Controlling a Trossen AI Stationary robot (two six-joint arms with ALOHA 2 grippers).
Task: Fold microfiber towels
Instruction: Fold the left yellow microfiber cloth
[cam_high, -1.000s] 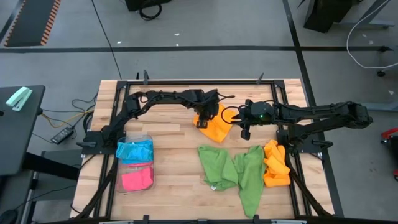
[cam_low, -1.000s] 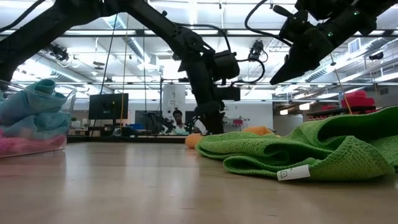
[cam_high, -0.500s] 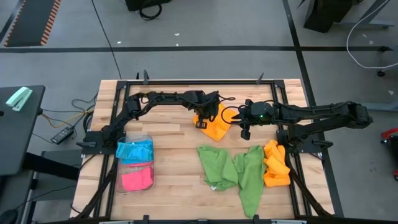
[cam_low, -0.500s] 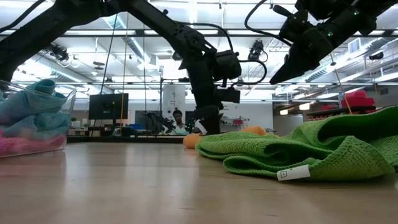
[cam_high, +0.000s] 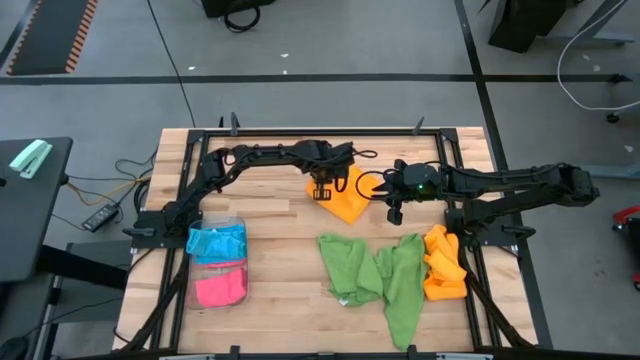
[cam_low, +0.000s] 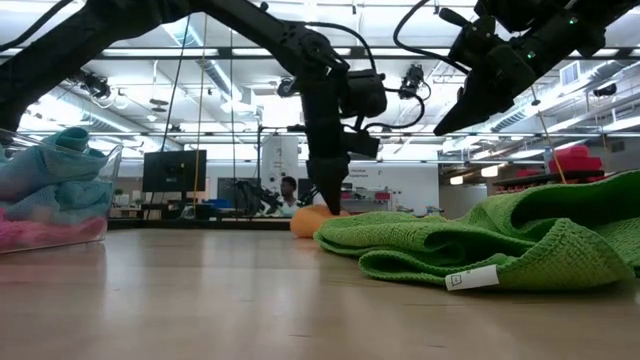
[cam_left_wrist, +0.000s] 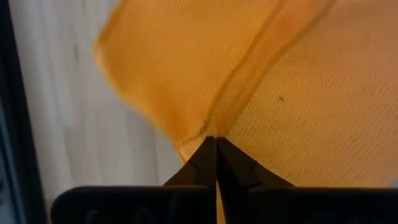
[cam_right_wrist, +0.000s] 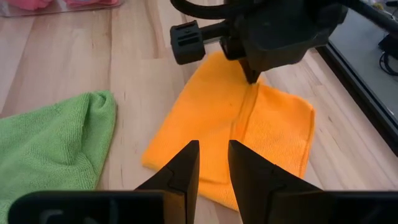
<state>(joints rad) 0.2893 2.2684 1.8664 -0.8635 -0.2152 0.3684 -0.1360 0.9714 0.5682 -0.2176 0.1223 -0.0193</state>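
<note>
Left gripper (cam_high: 322, 192) pinched tight on a raised ridge of the orange towel (cam_high: 349, 200), at about 12 o'clock on the table (cam_high: 280, 250) seen from above, just short of the far frame rail. Fingertips (cam_left_wrist: 216, 149) meeting on the cloth's crease in the left wrist view, likely so that one layer can be lifted and carried over the rest for a fold. Right gripper (cam_high: 394, 212) hovering above the table just at 3 o'clock of that towel, clear of the cloth, jaws a narrow gap apart and holding nothing, probably waiting to pin or take an opposite corner.

Two green towels (cam_high: 375, 275) crumpled at 5 o'clock, near the front edge; a bunched heap of more orange towels (cam_high: 444, 264) at 4 o'clock against the right rail. Sky blue towel (cam_high: 216, 242) and pink towel (cam_high: 220, 288) lying in the clear plastic tray (cam_high: 237, 222) at 8 o'clock, apparently done with.

Bare wood between tray and green cloths, and toward 10 o'clock of the pinched towel: best room for dragging or laying it flat. Little room toward 12 o'clock, with the frame rail close. Toward 3 o'clock, right gripper standing near; toward 6 o'clock, green towels not far off and liable to be snagged.
</note>
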